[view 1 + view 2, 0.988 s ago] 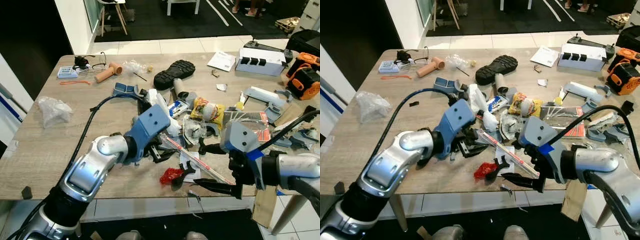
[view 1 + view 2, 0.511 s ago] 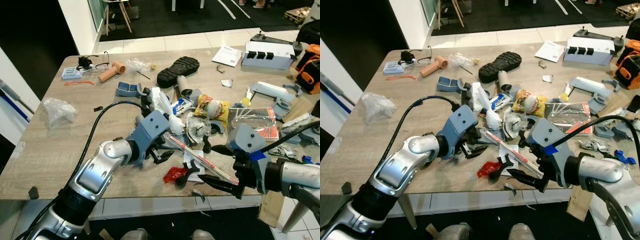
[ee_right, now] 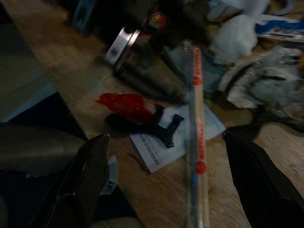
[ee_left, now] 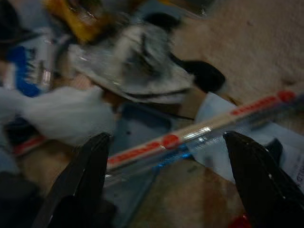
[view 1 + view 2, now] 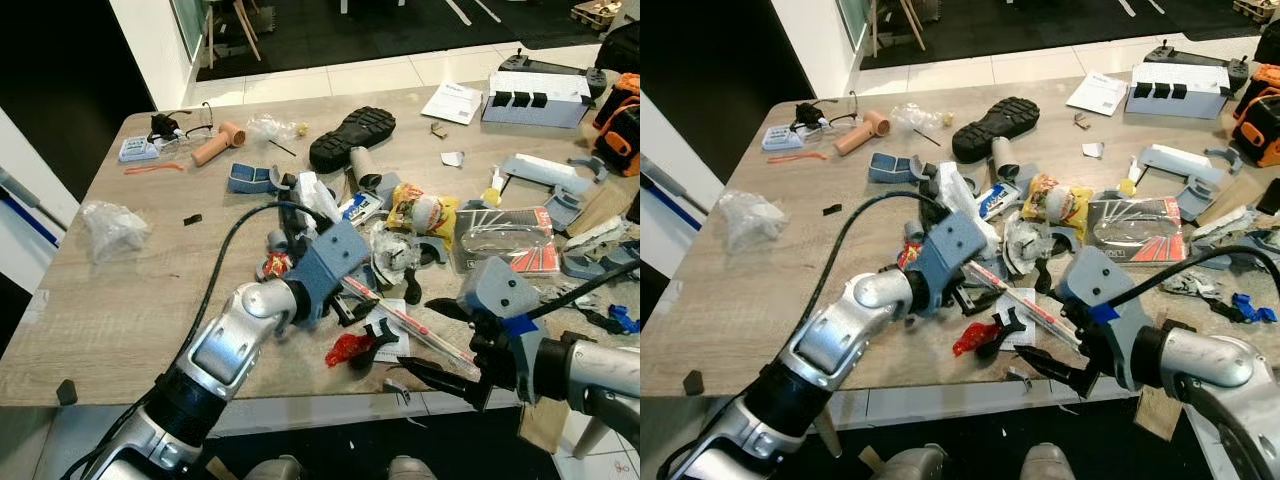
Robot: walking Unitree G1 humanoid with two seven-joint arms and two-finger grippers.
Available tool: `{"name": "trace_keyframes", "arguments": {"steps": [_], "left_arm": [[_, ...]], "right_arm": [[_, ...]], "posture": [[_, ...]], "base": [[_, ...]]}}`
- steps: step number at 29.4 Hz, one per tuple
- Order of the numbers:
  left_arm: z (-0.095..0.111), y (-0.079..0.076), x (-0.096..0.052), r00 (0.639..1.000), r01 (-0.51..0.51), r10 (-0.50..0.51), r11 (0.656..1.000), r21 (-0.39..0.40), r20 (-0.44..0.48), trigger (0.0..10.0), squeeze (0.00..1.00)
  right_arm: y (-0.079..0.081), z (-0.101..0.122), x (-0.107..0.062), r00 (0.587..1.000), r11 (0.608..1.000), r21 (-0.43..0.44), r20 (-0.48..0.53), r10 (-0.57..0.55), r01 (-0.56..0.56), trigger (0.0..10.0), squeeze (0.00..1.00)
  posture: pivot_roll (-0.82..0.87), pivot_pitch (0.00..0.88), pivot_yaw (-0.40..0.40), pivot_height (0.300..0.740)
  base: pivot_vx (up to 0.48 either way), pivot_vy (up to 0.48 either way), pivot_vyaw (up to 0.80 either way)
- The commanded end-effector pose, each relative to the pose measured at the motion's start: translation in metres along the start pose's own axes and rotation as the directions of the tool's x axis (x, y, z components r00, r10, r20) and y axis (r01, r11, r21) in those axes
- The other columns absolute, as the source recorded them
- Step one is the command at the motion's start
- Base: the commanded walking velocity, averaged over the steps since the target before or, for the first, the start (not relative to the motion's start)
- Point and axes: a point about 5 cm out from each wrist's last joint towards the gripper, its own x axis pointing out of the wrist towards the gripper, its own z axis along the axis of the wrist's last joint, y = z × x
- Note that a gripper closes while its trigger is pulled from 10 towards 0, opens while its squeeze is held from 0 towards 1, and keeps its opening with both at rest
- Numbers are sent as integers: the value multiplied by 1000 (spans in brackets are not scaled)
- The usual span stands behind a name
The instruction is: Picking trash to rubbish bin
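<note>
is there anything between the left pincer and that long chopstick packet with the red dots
Nothing visible. In the left wrist view the chopstick packet lies straight ahead between the open fingers of the left pincer, with a blue-grey plastic piece and some table beneath it. A crumpled clear wrapper and white tissue lie just beyond it.

A wooden table (image 5: 120, 300) bears a black shoe sole (image 5: 350, 138).

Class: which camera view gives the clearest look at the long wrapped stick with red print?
The right wrist view: the wrapped stick runs lengthwise between the open fingers, its red print clear. The left wrist view shows it blurred, crossing diagonally. Both eye views show it small amid the clutter.
</note>
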Motion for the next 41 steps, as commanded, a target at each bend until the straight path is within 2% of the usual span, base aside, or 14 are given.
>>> {"name": "trace_keyframes", "arguments": {"steps": [1,7,10,14,16,19,26,32,41], "left_arm": [[-9,-3,2,1000,1,0,1000,3,-28,10000,0],[-17,-3,9,998,-42,41,999,-20,-54,10000,0],[-13,-2,12,998,-66,65,997,-29,-26,10000,0],[14,7,11,988,-94,103,992,-82,116,10000,0],[28,20,6,972,-124,144,986,-115,187,10000,0],[34,30,0,963,-133,160,982,-133,218,10000,0],[13,41,-8,975,-160,170,984,-78,142,10000,0],[-19,59,-20,983,-181,182,982,-48,8,10000,0],[-34,73,-29,964,-253,252,967,-7,-81,10000,0]], "right_arm": [[5,2,-1,1000,1000,-3,7,12,-12,10000,0],[8,4,0,1000,1000,4,16,7,-7,10000,0],[9,4,0,1000,1000,5,16,5,-5,10000,0],[9,5,-3,1000,1000,7,12,0,0,10000,0],[9,5,-4,1000,1000,8,10,-3,3,10000,0],[9,5,-4,1000,1000,11,8,-2,2,10000,0],[9,4,-4,1000,1000,16,7,-4,4,10000,0],[9,4,-5,1000,1000,23,-2,-9,9,10000,0],[8,4,-6,1000,1000,24,-4,-13,13,10000,0]], "posture": [[-214,84,128,740],[-226,92,130,740],[-229,94,130,740],[-236,102,127,740],[-235,103,125,740],[-231,106,125,740],[-230,109,124,740],[-234,115,121,740],[-231,118,120,740]], "base": [[0,0,0],[0,0,0],[0,0,0],[0,0,0],[0,0,0],[0,0,0],[0,0,0],[0,0,0],[0,0,0]]}}
